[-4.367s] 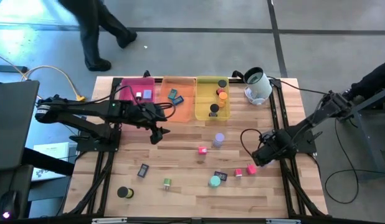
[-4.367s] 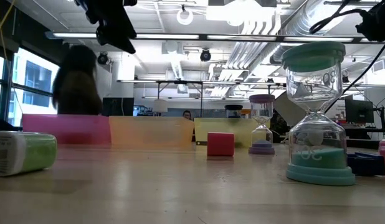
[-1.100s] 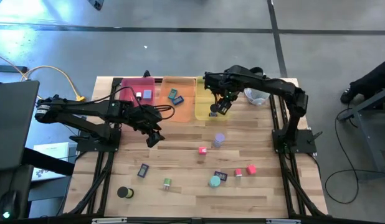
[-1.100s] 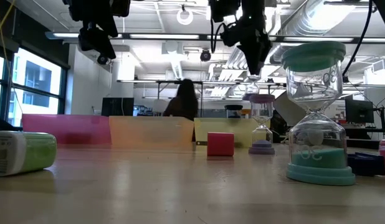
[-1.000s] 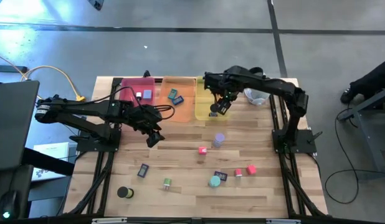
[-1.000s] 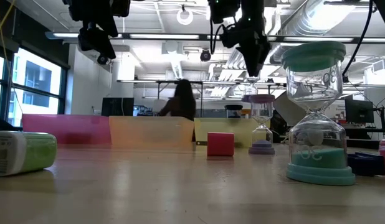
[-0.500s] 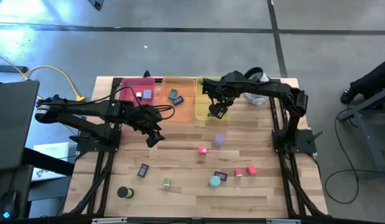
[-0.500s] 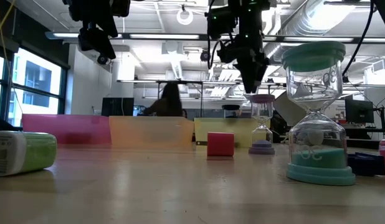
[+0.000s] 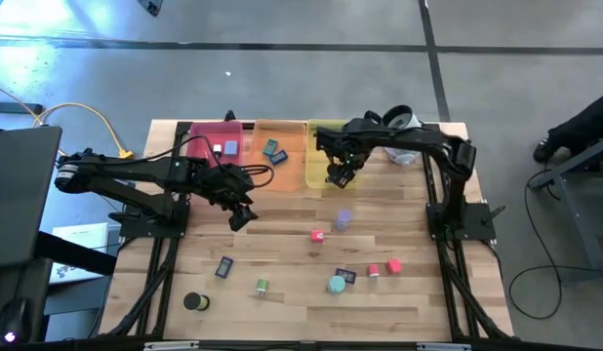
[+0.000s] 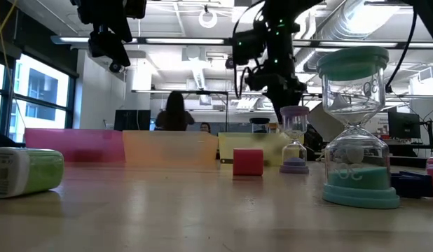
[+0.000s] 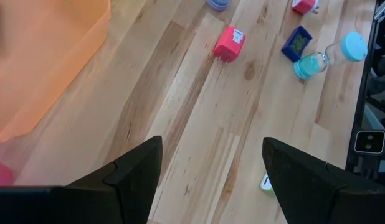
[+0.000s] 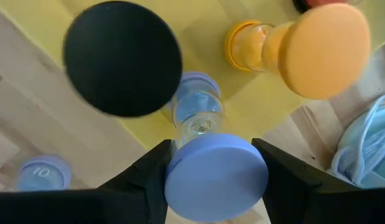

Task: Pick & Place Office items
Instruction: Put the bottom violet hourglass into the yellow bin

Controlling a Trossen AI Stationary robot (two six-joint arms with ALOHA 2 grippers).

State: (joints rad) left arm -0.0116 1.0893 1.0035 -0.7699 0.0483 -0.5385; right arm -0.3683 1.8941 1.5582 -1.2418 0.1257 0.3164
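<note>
My right gripper point(image 9: 339, 174) hangs over the near part of the yellow tray point(image 9: 321, 136), shut on a blue sand timer point(image 12: 212, 171). Inside that tray stand a black-topped timer point(image 12: 122, 59) and an orange one point(image 12: 304, 50). My left gripper point(image 9: 241, 216) hovers open above the table's left half, near the orange tray point(image 9: 282, 156). Loose on the table are a purple timer point(image 9: 342, 218), a red cube point(image 9: 317, 235), a teal timer point(image 9: 337, 284), a blue rectangle point(image 9: 346, 276) and more red pieces. My right gripper pinches the blue timer's upper cap point(image 12: 180, 180) between its two fingers point(image 12: 283, 180). The fingers point down from above. The timer hangs upright below them, its lower cap point(image 12: 194, 84) over the yellow tray's floor; whether it rests there, I cannot tell.
A pink tray point(image 9: 216, 143) sits at the far left beside the orange one. A white device point(image 9: 404, 136) stands at the far right corner. A green block point(image 9: 262, 287), a black cylinder point(image 9: 194, 302) and a dark rectangle point(image 9: 224, 266) lie near the front left.
My right gripper has moved across to the yellow tray and now holds the blue timer upright. A person in the room behind has walked toward the right.
</note>
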